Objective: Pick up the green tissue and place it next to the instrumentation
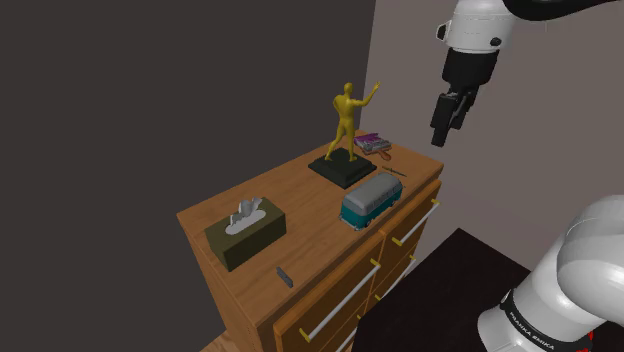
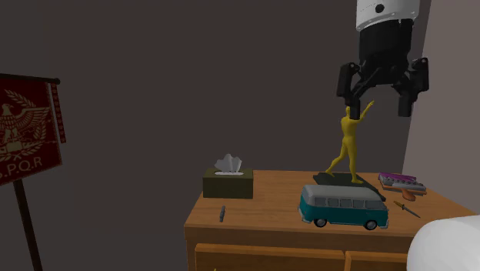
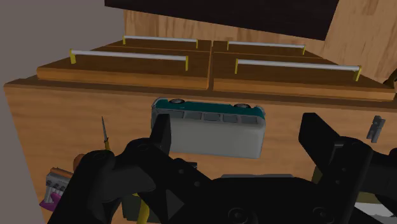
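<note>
**Green tissue box, untouched; gripper open, empty, raised.**
Dark olive-green tissue box with a pale tissue standing out of it: on the wooden dresser, at the end far from the black two-finger gripper, well below it. Small dark grey bar: equally far away. Teal-and-white toy van: lower, nearer. Gold figurine on a black square base: close under the gripper. Purple-pink flat object and thin pointed tool: nearest below. Reach, grasp, carry and placing all appear outstanding. Which item is the instrumentation is hard to tell; in the wrist view the gripper's body covers part of the purple-pink object.
</note>
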Robot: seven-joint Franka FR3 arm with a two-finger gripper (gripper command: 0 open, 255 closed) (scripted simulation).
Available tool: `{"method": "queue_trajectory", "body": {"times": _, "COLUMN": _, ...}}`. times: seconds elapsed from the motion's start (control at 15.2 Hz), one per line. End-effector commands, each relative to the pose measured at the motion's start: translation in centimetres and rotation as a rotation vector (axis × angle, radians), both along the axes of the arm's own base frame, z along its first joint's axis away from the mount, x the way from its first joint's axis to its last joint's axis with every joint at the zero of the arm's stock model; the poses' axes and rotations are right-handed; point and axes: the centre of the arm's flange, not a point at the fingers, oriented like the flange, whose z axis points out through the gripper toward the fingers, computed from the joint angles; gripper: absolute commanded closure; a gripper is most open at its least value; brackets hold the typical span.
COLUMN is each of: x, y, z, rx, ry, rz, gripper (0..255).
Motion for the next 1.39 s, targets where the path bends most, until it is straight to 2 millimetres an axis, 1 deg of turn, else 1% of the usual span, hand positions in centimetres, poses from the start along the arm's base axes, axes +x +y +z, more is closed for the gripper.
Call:
{"method": "queue_trajectory", "body": {"times": 0.0, "x": 0.0, "y": 0.0, "z": 0.0, "rx": 0.000, "ry": 0.000, "rz": 0.000, "gripper": 0}}
{"method": "queue_trajectory", "body": {"times": 0.33, "x": 1.0, "y": 4.5, "z": -3.5, "rx": 0.056, "ry": -0.034, "rz": -0.078, "gripper": 0}}
{"method": "queue_trajectory", "body": {"times": 0.66, "x": 2.6, "y": 9.1, "z": -6.6, "rx": 0.111, "ry": -0.069, "rz": -0.157, "gripper": 0}}
{"method": "queue_trajectory", "body": {"times": 0.99, "x": 4.5, "y": 13.8, "z": -9.5, "rx": 0.167, "ry": -0.103, "rz": -0.235, "gripper": 0}}
{"method": "queue_trajectory", "body": {"times": 1.32, "x": 7.0, "y": 18.4, "z": -12.0, "rx": 0.222, "ry": -0.137, "rz": -0.313, "gripper": 0}}
